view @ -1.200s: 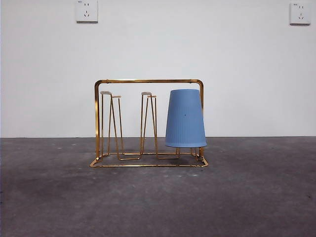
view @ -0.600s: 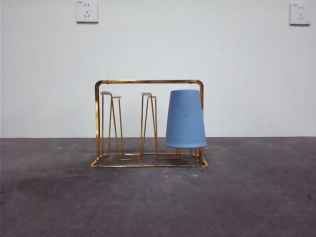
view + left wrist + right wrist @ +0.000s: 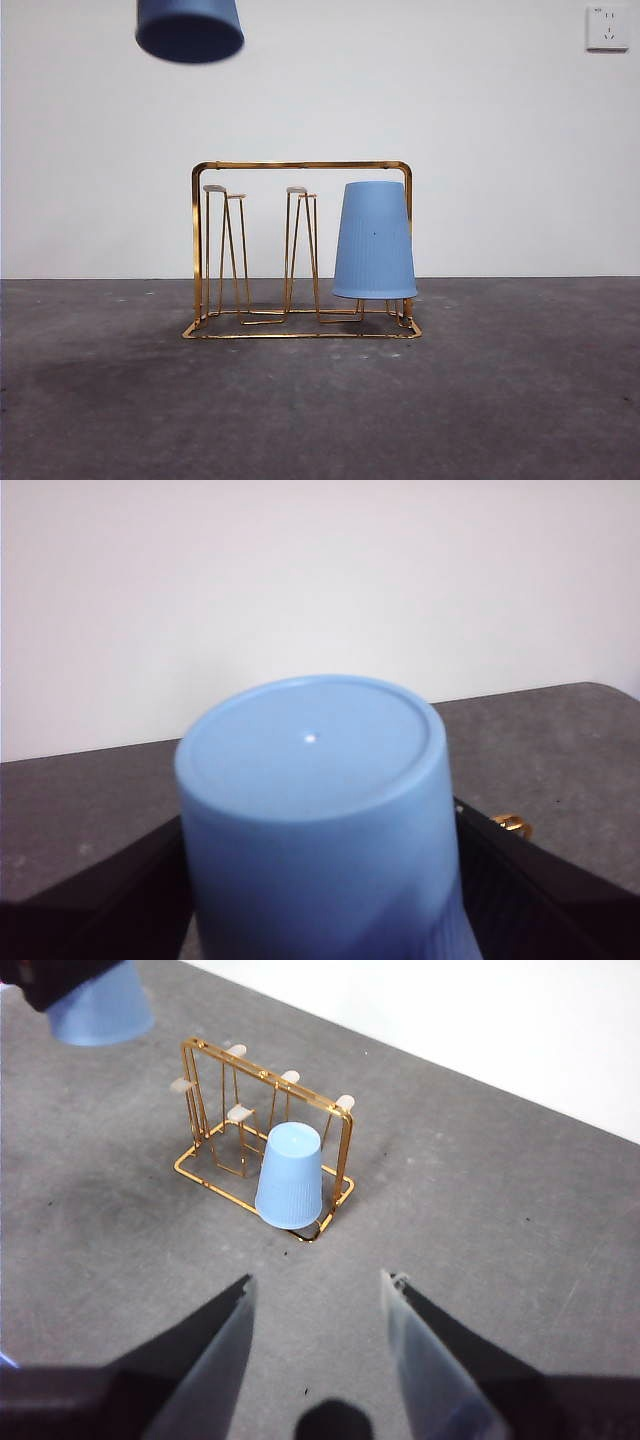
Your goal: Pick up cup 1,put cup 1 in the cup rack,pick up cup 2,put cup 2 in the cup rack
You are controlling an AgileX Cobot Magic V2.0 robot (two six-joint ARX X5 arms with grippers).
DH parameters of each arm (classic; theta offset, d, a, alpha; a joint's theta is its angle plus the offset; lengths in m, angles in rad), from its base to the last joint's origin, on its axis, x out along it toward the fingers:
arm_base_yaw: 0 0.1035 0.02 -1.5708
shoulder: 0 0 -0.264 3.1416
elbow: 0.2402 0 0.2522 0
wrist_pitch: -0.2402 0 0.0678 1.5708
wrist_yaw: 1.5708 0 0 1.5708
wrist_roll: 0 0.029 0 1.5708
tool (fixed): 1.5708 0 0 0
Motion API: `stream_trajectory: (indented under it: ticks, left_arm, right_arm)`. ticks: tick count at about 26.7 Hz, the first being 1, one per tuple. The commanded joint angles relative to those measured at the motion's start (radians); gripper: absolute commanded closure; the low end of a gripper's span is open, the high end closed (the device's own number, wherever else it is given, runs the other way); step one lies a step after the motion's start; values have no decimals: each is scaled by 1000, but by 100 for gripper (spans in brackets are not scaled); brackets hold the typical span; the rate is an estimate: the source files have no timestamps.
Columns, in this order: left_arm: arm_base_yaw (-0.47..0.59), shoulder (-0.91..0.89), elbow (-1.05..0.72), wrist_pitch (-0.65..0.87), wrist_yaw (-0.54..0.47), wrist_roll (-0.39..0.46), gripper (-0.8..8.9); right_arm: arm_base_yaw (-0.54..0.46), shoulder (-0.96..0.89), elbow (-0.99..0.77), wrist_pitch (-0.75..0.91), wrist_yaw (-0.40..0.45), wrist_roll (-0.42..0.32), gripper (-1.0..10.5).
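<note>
Overhead, the left end effector [image 3: 320, 920] grips the second cup [image 3: 189, 28] upside down. It should centre that cup above a free peg [image 3: 225, 192] of the cup rack [image 3: 300, 165], then lower it straight. The right end effector [image 3: 315, 1305] waits half open.

Your right gripper [image 3: 315, 1310] shows two flat black jaws that taper to narrow tips, their inner faces catching a pale grey sheen, with a rounded black part between their bases. Your left gripper [image 3: 320, 880] shows as matte black wedges.
</note>
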Motion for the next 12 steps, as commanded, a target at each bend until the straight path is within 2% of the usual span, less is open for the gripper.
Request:
stream_trajectory:
  ticks: [1,12]
  left_arm:
    - [16,31,-45,71,-4,35,819]
    - [58,161,-91,294,5,56,819]
  right_arm:
    - [0,-6,-8,4,3,21,725]
    - [0,-6,-8,-22,3,33,726]
